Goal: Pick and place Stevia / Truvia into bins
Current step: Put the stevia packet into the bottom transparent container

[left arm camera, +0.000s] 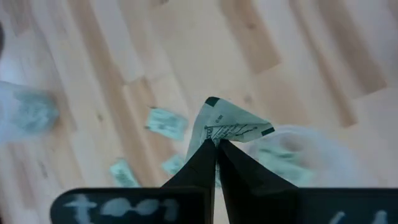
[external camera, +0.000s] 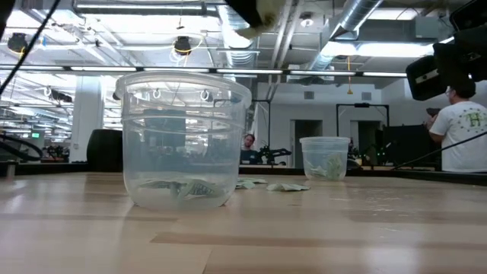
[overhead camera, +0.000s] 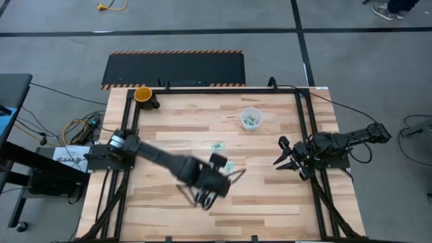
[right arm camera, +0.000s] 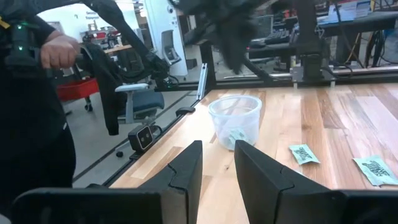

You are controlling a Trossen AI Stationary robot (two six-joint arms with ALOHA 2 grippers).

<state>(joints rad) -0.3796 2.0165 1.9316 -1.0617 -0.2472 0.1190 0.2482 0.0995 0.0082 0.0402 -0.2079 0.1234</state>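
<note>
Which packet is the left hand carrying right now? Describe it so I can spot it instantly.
Start at the wooden table and follow the left arm to its hand, over the table's near-middle. Pinched between its shut fingers is one green-and-white sweetener packet, bent into a tent shape. Unlike the packets lying flat on the wood, it is lifted and folded.

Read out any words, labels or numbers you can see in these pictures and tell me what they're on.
"H", apparently, green on a person's white shirt.
On the packet in the left gripper: print too blurred.
On the loose packets on the table: print too small.
Right gripper, waiting at the table's right side: no text.
</note>
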